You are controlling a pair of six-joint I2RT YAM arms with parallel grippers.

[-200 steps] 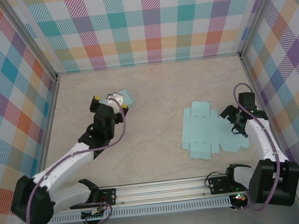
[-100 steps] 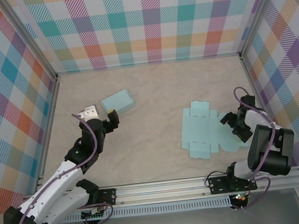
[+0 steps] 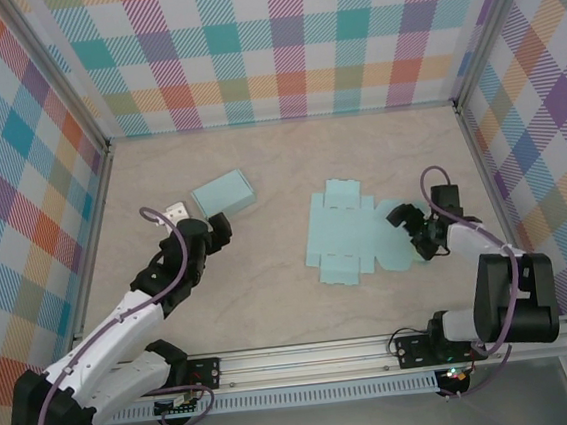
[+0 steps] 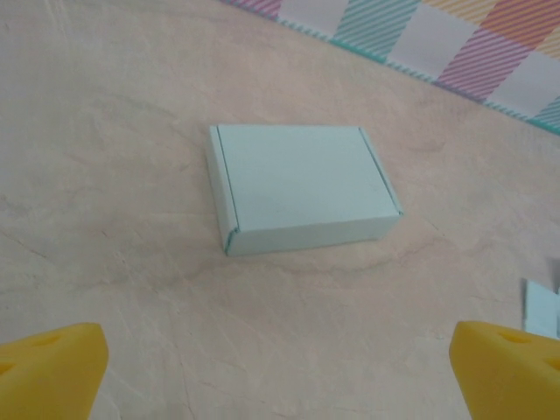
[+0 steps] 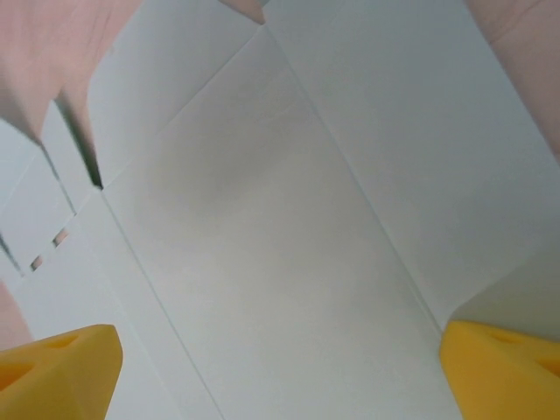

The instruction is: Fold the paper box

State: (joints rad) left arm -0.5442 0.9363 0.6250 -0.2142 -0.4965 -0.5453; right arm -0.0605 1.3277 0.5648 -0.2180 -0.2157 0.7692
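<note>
The folded box [image 3: 222,192] lay toward the back-left of the table [image 3: 278,153]. It was just beyond the left gripper [image 3: 197,219], whose wide-spread jaws faced it across a strip of bare surface. The flat box blank [image 3: 346,237] covered the table's right-centre. The right gripper [image 3: 413,232] sat at the blank's right edge with its jaws spread, blocking that side. Between box and blank, a broad bare lane ran from the back wall [image 3: 268,48] to the near rail [image 3: 307,356]. The side walls [image 3: 21,198] closed both flanks, and there was a fair stretch of table between the blank and the right one.
</note>
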